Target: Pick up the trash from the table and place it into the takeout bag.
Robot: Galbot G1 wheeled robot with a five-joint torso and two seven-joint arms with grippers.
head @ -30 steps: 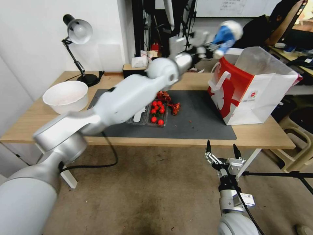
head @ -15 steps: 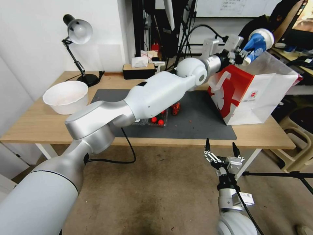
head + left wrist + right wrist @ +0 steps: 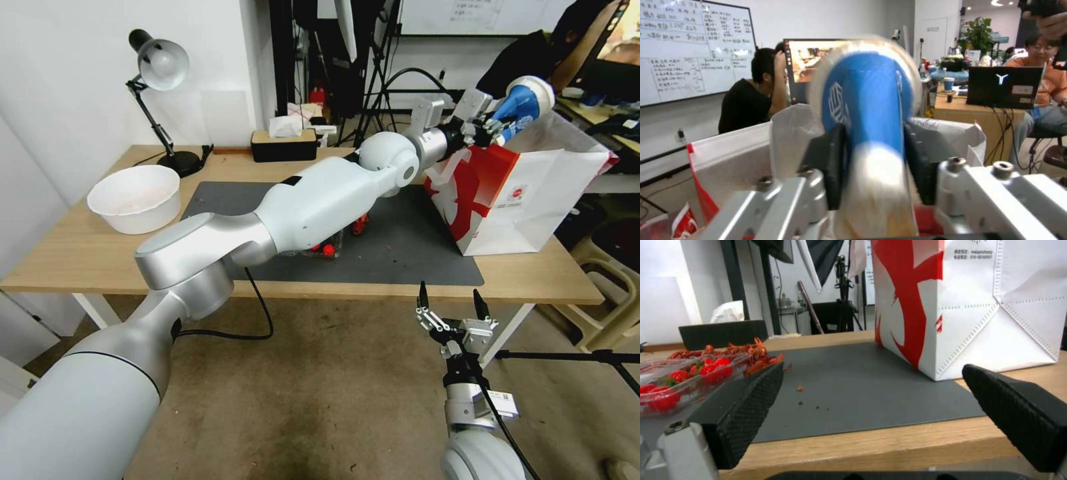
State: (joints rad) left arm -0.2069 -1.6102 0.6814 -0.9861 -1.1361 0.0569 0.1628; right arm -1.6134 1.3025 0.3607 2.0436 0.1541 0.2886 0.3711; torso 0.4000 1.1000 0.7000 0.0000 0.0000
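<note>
My left arm reaches across the table to the takeout bag, a tall red-and-white paper bag on the right end. My left gripper is opening on the blue-and-white paper cup, tilted just above the bag's open top. In the left wrist view the cup sits between the black pads, with the bag's white rim right behind. My right gripper is held open in front of the table's front edge. Its wrist view looks between the open fingers at the bag and the mat.
A large white bowl and a desk lamp stand at the left, a black tissue box at the back. The tomato tray and red scraps lie mid-mat. Stools crowd the right.
My left arm has swung the cup to the right, from beside the bag's left edge to over its opening, and then lowered it a little. The right arm has barely moved.
</note>
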